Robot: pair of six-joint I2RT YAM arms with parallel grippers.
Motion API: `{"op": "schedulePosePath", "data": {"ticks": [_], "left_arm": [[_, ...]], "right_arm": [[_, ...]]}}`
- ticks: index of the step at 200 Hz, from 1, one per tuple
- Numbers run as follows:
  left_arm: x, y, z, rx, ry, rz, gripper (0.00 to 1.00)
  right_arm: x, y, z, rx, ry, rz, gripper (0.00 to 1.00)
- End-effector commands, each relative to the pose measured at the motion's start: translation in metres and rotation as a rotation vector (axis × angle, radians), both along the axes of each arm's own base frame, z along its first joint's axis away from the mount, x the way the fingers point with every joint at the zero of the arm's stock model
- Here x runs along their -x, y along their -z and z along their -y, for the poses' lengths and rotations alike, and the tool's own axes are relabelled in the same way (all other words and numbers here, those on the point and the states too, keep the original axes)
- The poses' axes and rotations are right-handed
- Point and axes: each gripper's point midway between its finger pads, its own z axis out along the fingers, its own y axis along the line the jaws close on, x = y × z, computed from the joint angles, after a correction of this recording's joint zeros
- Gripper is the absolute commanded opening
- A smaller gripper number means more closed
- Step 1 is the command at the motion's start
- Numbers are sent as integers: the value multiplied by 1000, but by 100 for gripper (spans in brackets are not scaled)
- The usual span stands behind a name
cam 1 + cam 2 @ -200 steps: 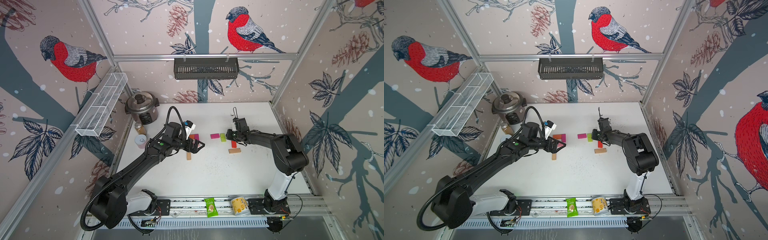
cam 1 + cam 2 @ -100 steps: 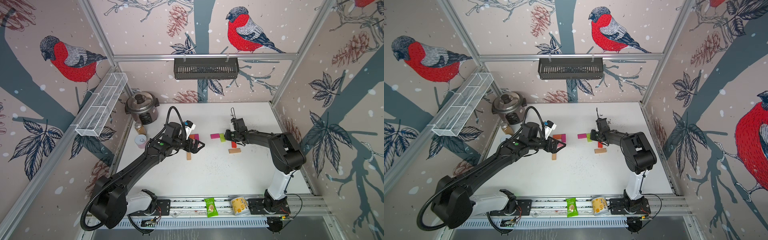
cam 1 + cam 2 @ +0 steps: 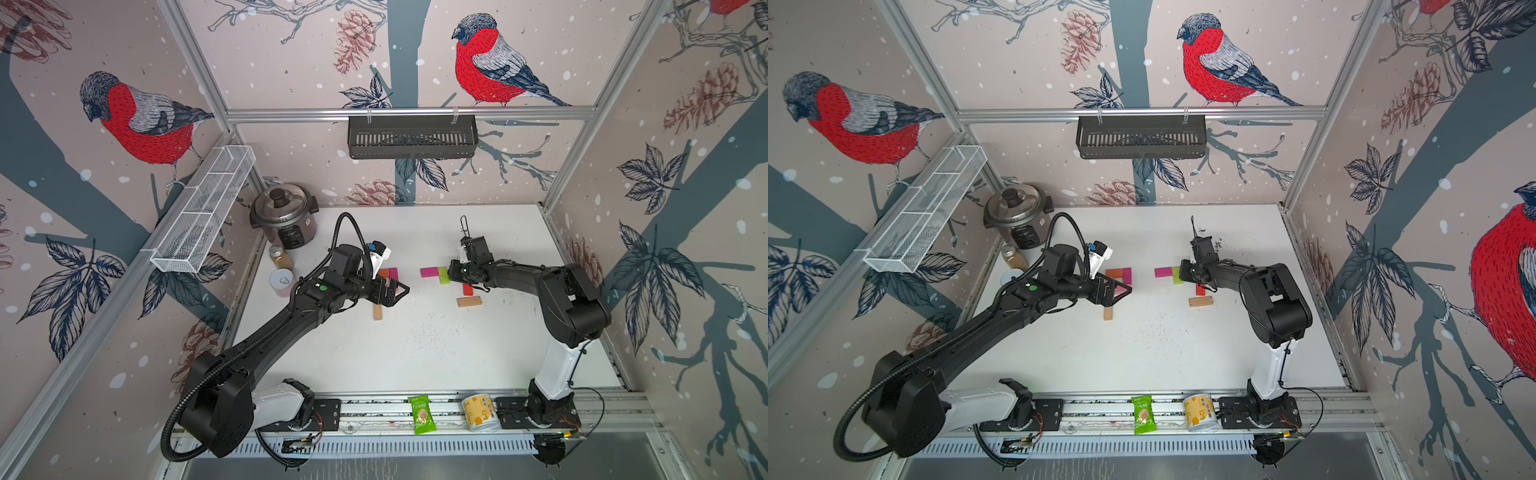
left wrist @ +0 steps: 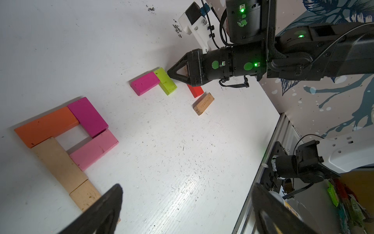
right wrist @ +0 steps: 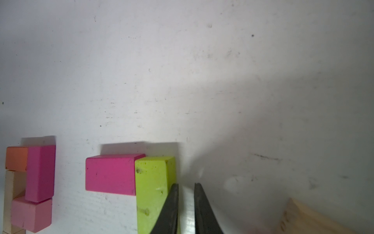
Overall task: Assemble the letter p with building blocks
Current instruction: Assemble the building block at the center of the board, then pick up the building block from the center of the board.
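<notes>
Nearly shut on nothing, the right gripper (image 5: 186, 185) rests its tips against the lime green block (image 5: 151, 188), seemingly squaring a letter's corner. The block's long axis points toward the arm bases, square to the magenta block (image 5: 110, 175) touching its far end. Next, probably: reopening for the red block (image 4: 195, 91) just beside it. The left gripper (image 4: 187, 187) gapes empty.

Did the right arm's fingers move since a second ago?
Yes. The right gripper slid slightly sideways, closer to the lime green block.
</notes>
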Motion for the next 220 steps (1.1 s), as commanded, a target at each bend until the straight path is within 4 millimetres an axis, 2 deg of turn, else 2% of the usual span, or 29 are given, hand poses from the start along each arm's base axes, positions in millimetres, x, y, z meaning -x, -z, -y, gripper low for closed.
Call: {"op": "schedulePosePath", "data": {"ticks": [1, 37, 82, 102, 123, 149, 172, 187, 207, 220], "left_arm": [[-3, -4, 0, -3, 5, 29, 98], [-2, -7, 0, -1, 3, 37, 98], [-3, -13, -4, -4, -13, 60, 98], [-2, -18, -4, 4, -12, 73, 98], [1, -26, -4, 13, -12, 95, 98], [8, -40, -3, 5, -13, 151, 98], [21, -53, -1, -8, -27, 217, 98], [30, -59, -4, 31, -33, 214, 97], [42, -53, -17, 44, -69, 215, 97], [48, -47, -27, 34, -98, 214, 98]], "right_arm": [[-1, -1, 1, 14, -2, 5, 19], [-6, -8, -1, 4, 1, 15, 19], [-16, -49, 1, -24, 24, 82, 24], [-6, -68, 9, -20, 37, 115, 28], [14, -78, 23, -9, 59, 133, 34], [47, -71, 50, -22, 111, 122, 48], [65, -56, 75, -34, 180, 92, 53], [70, -44, 85, -39, 207, 64, 53], [69, -30, 93, -18, 221, 32, 51], [65, -23, 95, -11, 226, 17, 45]]}}
